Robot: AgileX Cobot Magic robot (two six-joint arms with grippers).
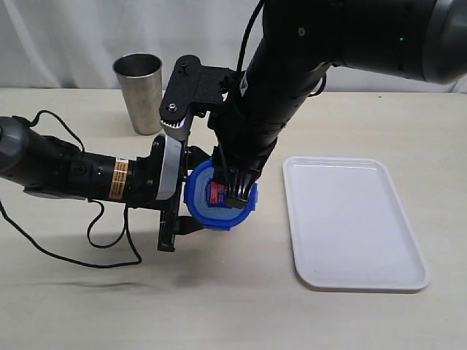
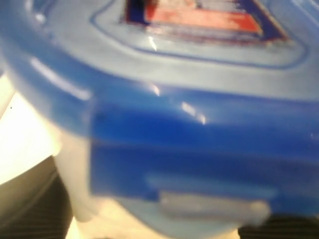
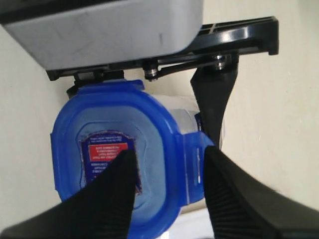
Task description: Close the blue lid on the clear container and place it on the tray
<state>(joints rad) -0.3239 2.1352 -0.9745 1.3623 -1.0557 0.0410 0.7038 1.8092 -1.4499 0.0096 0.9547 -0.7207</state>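
My left gripper [image 1: 190, 192] is shut on the clear container [image 3: 175, 106], holding it by its side above the table. Its mouth points upward. The blue lid [image 1: 206, 211] sits on that mouth, sticker facing outward. In the left wrist view the lid [image 2: 199, 129] fills the frame, with cloudy container wall [image 2: 75, 169] beneath. My right gripper [image 3: 169, 154] is open and comes down over the lid [image 3: 154, 144]. One finger lies across the sticker; the other stands just outside a side flap. In the exterior view the container is mostly hidden by both grippers.
A stainless-steel cup [image 1: 139, 91] stands upright at the back left. The white tray lies flat on the right side of the table with nothing on it. A black cable [image 1: 109, 248] loops on the table below my left arm.
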